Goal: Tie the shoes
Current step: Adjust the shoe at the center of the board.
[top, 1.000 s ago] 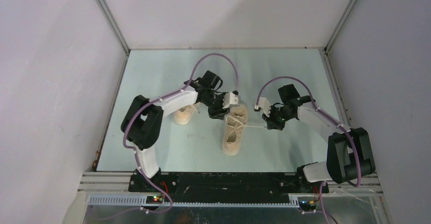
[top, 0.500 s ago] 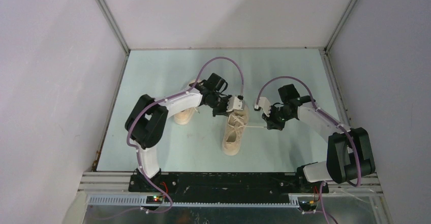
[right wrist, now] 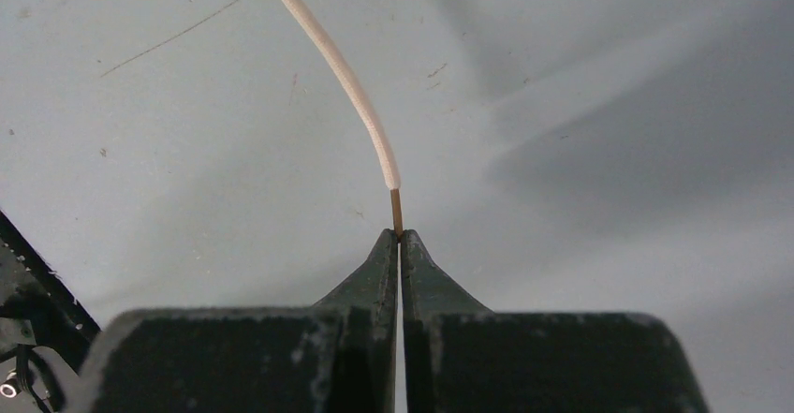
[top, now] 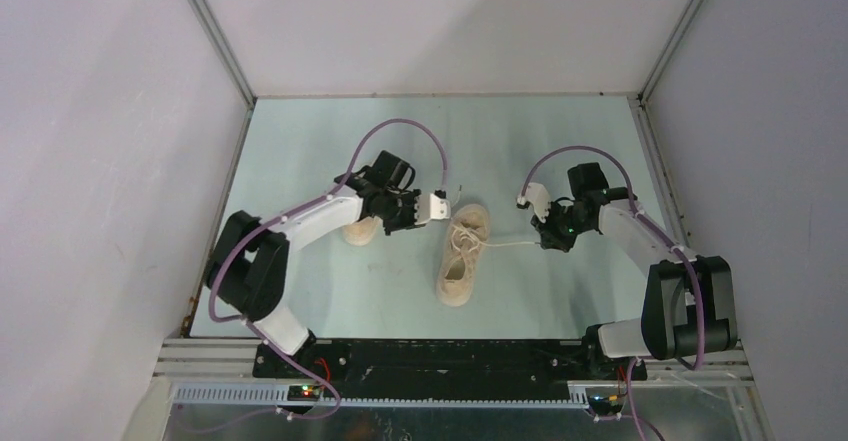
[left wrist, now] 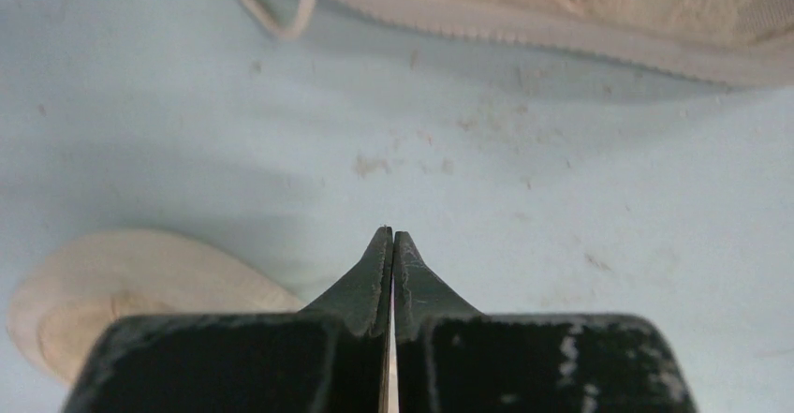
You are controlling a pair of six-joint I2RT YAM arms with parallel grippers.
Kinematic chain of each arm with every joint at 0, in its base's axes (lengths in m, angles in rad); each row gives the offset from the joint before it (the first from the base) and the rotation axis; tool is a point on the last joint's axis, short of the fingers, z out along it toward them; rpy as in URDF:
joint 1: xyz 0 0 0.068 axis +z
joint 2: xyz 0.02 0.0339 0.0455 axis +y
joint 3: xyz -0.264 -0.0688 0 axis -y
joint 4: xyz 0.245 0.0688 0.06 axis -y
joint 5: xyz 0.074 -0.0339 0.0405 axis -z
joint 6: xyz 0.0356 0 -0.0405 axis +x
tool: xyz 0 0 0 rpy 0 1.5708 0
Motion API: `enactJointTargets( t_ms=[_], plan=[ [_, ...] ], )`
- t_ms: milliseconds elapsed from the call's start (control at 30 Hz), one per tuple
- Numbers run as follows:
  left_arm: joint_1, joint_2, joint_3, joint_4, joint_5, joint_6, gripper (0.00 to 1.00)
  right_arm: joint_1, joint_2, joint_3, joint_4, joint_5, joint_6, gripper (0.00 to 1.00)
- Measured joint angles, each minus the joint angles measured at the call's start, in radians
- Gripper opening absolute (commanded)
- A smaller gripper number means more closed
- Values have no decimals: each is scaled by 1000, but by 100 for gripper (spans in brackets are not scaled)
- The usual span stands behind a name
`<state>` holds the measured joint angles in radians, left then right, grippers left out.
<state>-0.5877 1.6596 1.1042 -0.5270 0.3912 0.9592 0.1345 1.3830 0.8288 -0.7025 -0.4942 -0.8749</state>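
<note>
Two cream shoes lie on the pale table. One shoe (top: 460, 256) is at the centre with its heel toward me; the other shoe (top: 358, 229) lies left of it, partly under my left arm. My left gripper (top: 408, 225) hangs between them, shut (left wrist: 392, 233), and no lace shows at its tips. The centre shoe's sole edge (left wrist: 609, 6) crosses the top of the left wrist view and the other shoe's toe (left wrist: 122, 282) is at the lower left. My right gripper (top: 548, 244) is shut (right wrist: 400, 235) on the brown tip of a lace (right wrist: 346, 76), which runs left to the centre shoe (top: 510, 245).
A loose loop of lace (left wrist: 281, 24) lies on the table beside the centre shoe. Grey walls close in the table (top: 330, 131) at the back and on both sides. The arm bases sit along the near rail (top: 440, 356).
My left gripper has shut and drawn back to the left, away from the centre shoe's laces. My right gripper has moved slightly right and back, still holding the lace tip.
</note>
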Motion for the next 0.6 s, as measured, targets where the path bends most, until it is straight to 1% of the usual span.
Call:
enactJointTargets(
  t_ms=[100,133,167,200,233,267,300,367,433,500,600],
  plan=[
    [9,-67,-52,-16,-29,-32,0,-5,-1,-2,-2,13,0,0],
    [8,-79,-63,-16,-32,-43,7,-6,-3,-7,-3,14,0,0],
    [7,-100,-81,-10,-34,-63,13,-6,-7,-13,-5,14,-1,4],
    [7,-114,-95,-5,-33,-74,24,-7,-13,-22,-8,13,-4,8],
    [7,-134,-116,14,-28,-91,27,-7,-24,-33,-14,11,-6,19],
    [7,-150,-137,36,-21,-104,33,-6,-40,-46,-26,7,-10,24],
    [4,-165,-157,57,-9,-122,34,-5,-51,-52,-36,3,-11,35],
    [1,-163,-161,82,19,-137,37,3,-71,-57,-55,-3,-11,47],
    [-5,-133,-136,95,55,-138,37,24,-98,-57,-64,-19,-18,52],
    [-12,-80,-86,97,87,-127,38,57,-131,-57,-63,-37,-22,53],
    [-19,-3,-18,95,117,-95,40,155,-141,-54,-24,-48,-10,53]
  ],
)
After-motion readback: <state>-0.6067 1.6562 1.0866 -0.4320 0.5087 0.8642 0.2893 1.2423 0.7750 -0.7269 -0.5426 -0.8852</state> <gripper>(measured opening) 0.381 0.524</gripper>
